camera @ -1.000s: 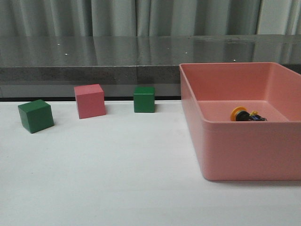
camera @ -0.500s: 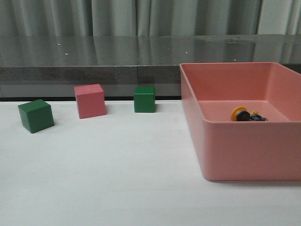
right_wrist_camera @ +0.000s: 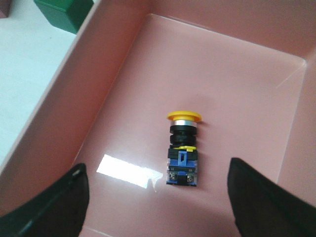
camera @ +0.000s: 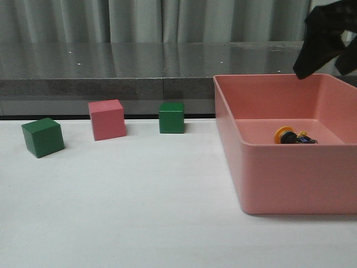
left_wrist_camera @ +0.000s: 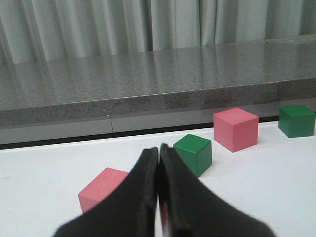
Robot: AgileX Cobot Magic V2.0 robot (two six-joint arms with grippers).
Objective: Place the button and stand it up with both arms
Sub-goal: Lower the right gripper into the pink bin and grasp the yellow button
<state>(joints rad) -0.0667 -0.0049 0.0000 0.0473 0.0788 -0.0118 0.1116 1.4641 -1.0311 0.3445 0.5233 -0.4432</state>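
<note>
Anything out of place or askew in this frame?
Only the button: it lies tipped on its side on the floor of the pink bin, not standing. The cubes sit flat on the table, and nothing looks spilled or damaged.

Smooth pink plastic bin [camera: 290, 178] with a glossy floor catching glare. Glossy yellow-capped plastic button [right_wrist_camera: 183, 148] with a silvery metal ring. Matt white tabletop [camera: 139, 212]. Polished speckled grey stone ledge [left_wrist_camera: 148, 74]. Pleated grey cloth curtain [camera: 139, 19]. Matt black tool [left_wrist_camera: 159, 202].

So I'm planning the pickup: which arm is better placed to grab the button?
Right. The right gripper hangs open over the pink bin with the button still below its fingers; the left gripper is shut, facing the cubes.
</note>
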